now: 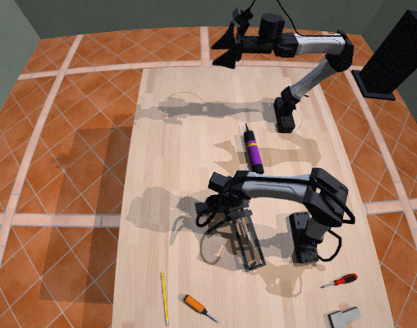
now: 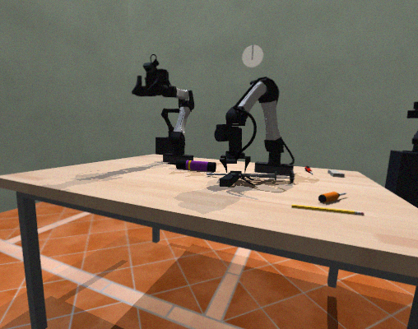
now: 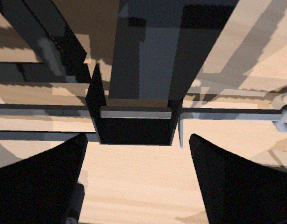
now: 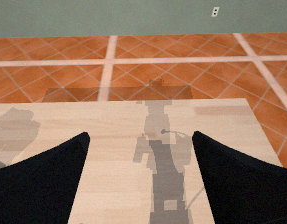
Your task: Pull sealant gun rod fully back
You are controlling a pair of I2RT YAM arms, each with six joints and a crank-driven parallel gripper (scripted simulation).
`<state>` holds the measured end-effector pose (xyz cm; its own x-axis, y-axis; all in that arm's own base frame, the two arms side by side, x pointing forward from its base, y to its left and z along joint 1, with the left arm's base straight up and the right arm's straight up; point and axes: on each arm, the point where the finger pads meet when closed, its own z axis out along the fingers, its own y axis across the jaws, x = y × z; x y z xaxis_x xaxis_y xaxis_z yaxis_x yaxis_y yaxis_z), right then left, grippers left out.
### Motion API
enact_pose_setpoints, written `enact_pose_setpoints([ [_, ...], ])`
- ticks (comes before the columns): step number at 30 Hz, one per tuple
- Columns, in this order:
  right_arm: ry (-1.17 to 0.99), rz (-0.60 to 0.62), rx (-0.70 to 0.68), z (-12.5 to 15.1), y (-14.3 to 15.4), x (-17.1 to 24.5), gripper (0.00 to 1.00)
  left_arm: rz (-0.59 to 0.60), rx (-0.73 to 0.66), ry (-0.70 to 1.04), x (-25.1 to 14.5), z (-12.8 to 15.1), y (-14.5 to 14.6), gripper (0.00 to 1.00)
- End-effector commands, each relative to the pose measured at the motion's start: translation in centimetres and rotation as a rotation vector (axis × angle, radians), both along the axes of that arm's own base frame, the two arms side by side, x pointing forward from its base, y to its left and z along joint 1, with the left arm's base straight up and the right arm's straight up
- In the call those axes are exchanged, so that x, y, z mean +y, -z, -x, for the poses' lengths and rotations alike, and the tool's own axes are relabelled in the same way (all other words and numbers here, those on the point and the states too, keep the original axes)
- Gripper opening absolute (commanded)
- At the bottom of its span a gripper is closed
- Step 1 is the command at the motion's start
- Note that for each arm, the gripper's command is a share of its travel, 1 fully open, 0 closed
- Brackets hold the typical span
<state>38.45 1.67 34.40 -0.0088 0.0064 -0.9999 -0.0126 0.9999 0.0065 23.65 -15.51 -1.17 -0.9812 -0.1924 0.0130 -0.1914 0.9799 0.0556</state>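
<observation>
Sealant gun lying on a pale wooden counter, with one open gripper above its rod.

The gun [image 1: 257,242] [image 2: 229,179] [image 3: 156,60] looks light and stiff; its thin rod [image 3: 224,114] may slip, so the end ring seems the best hold, the thumb plate [image 3: 181,132] pressed forward. The left gripper [image 1: 236,211] [image 2: 236,170] [image 3: 138,136] stands nearly fully open, empty; the right gripper [image 1: 213,56] [image 2: 136,85] [image 4: 141,134], raised, gapes wide, empty. Grainy counter [image 1: 187,152] [image 2: 270,218] [image 3: 134,170] [image 4: 109,120]; orange-tiled floor [image 1: 35,164] [image 2: 155,280] [image 4: 24,80].
</observation>
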Motion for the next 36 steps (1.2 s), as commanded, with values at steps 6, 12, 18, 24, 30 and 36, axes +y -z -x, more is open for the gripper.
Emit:
enact_pose_setpoints([
  [6, 0.017, 0.006, -0.014, 0.0, 0.7, 0.5, 1.0, 0.021, -0.027, 0.0, -0.5, -0.6, 0.7, 0.71],
  [12, 0.017, 0.006, -0.015, 0.0, 1.0, 0.8, 1.0, 0.021, -0.027, 0.002, -0.5, -0.5, 0.7, 0.65],
  [18, 0.017, 0.005, -0.017, 0.0, 1.4, 1.3, 1.0, 0.023, -0.031, 0.0, -0.4, -0.5, 0.6, 0.34],
  [24, -0.018, -0.014, 0.031, 0.2, 2.7, 2.1, 0.76, 0.023, -0.031, 0.0, -0.4, -0.5, 0.6, 0.55],
  [30, -0.17, -0.145, 0.188, 0.5, 5.3, 6.0, 0.65, 0.023, -0.031, 0.0, -0.4, -0.5, 0.6, 0.55],
  [36, -0.299, -0.326, 0.455, 1.6, 9.9, 11.0, 0.65, 0.02, -0.026, 0.002, -0.5, -0.6, 0.4, 0.55],
])
